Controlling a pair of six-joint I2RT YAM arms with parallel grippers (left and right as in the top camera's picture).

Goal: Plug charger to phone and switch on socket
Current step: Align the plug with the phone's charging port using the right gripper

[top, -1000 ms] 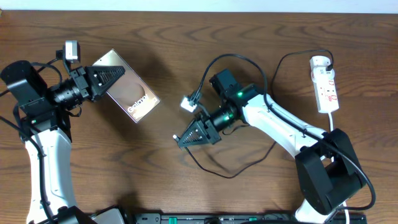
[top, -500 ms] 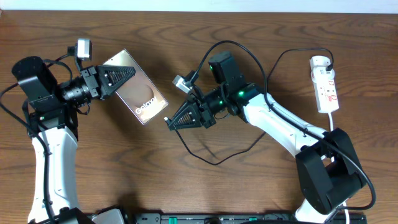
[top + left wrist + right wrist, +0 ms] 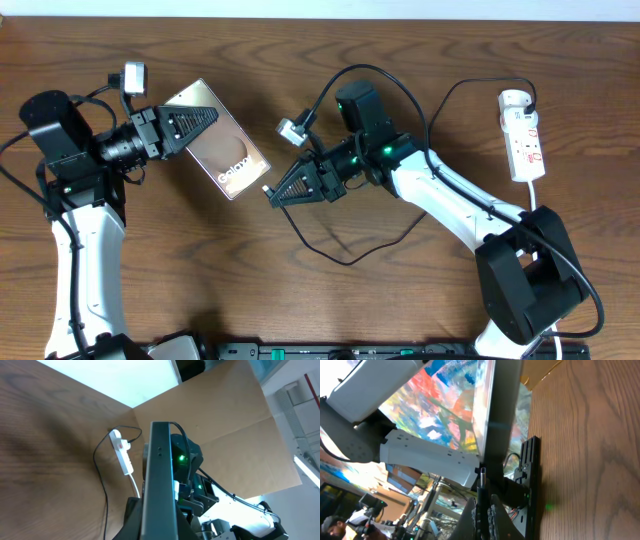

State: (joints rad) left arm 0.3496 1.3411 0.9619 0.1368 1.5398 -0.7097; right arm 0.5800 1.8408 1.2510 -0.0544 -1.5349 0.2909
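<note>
The phone [image 3: 232, 160], bronze-brown with white "Galaxy" lettering, hangs tilted above the table with my left gripper [image 3: 205, 118] shut on its upper-left end. In the left wrist view its edge [image 3: 160, 475] stands upright between the jaws. My right gripper [image 3: 272, 196] is shut on the connector end of the charger [image 3: 330, 255], right by the phone's lower-right end. The small metal tip [image 3: 483, 476] pokes up from the fingers [image 3: 496, 515], just below the phone's edge [image 3: 499, 405]. The black cable loops over the table to the socket [image 3: 522, 135] at far right.
The socket [image 3: 123, 453] also shows in the left wrist view, with the right arm [image 3: 183, 460] behind the phone. A white cord runs down from the socket to the right arm's base [image 3: 525, 285]. The left arm's base [image 3: 60, 150] stands at far left.
Over the last second the left gripper carried the phone slightly right, and the right gripper brought the connector up and left to the phone's end. Over the last half second, hardly any motion.
</note>
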